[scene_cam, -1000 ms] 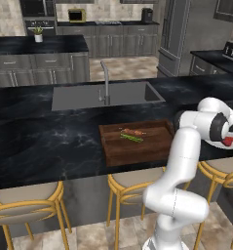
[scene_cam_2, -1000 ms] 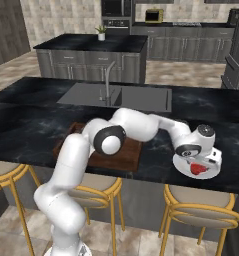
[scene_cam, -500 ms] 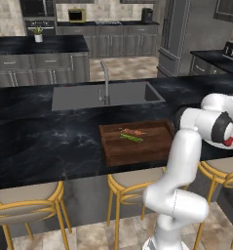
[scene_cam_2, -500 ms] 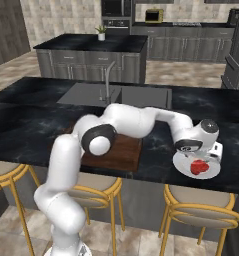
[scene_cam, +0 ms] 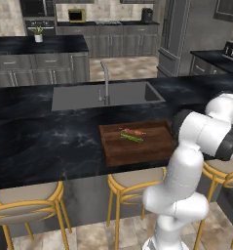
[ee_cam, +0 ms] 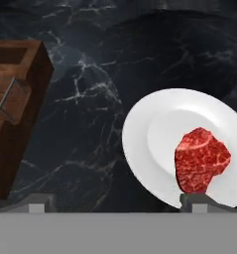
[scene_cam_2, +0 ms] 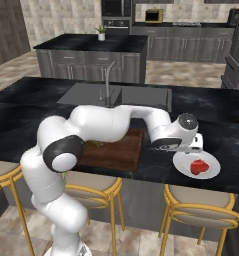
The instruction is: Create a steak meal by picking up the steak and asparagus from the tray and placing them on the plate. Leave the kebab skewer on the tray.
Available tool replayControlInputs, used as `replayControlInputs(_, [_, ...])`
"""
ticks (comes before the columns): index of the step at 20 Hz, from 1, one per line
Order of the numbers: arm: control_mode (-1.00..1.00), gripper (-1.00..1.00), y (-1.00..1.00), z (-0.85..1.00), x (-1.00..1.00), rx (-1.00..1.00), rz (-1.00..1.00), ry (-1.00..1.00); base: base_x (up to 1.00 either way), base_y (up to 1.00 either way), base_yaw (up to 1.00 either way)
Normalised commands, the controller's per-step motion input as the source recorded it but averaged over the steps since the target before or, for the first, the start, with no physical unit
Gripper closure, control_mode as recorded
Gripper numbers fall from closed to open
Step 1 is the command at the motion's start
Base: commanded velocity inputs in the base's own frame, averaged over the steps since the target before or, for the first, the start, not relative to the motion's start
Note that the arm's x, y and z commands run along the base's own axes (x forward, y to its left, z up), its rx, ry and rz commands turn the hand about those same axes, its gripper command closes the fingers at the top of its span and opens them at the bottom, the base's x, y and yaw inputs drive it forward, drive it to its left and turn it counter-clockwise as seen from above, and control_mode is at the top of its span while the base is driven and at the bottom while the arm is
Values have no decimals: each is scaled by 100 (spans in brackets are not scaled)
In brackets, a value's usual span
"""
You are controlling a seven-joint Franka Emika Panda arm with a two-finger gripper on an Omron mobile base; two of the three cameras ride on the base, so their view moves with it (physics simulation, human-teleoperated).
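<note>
While the arm reaches right — counter (scene_cam: 49,141): black marble, kitchen behind
Steak (ee_cam: 201,158): red, marbled, on plate (ee_cam: 154,139) at counter's front edge
Gripper (ee_cam: 115,201): spread wide, empty

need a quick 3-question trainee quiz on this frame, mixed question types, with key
1. True or false: the steak lies on the plate.
2. Which items lie on the tray? A) steak and asparagus B) asparagus and kebab skewer C) kebab skewer alone
3. Fill in: in the hand view, the fingertips of the gripper are spread wide apart and hold ____.

Key: 1 true; 2 B; 3 nothing.
</note>
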Motion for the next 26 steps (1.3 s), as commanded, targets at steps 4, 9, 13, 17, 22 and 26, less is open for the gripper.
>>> replayControlInputs(4, [-100, -100, 100, 56, 0, -20, 23, 0, 0, 0, 0])
replayControlInputs(9, [-100, -100, 100, 29, 0, -23, 20, 4, 0, 0, 0])
replayControlInputs(13, [-100, -100, 100, 1, 0, -20, 17, 11, 0, 0, 0])
replayControlInputs(17, [-100, -100, 100, 0, 13, -8, 9, 17, 0, 0, 0])
replayControlInputs(22, [-100, -100, 91, 0, 36, 0, 0, 22, 0, 0, 0])
replayControlInputs(26, [-100, -100, 54, 0, 38, 11, 0, 19, 0, 0, 0])
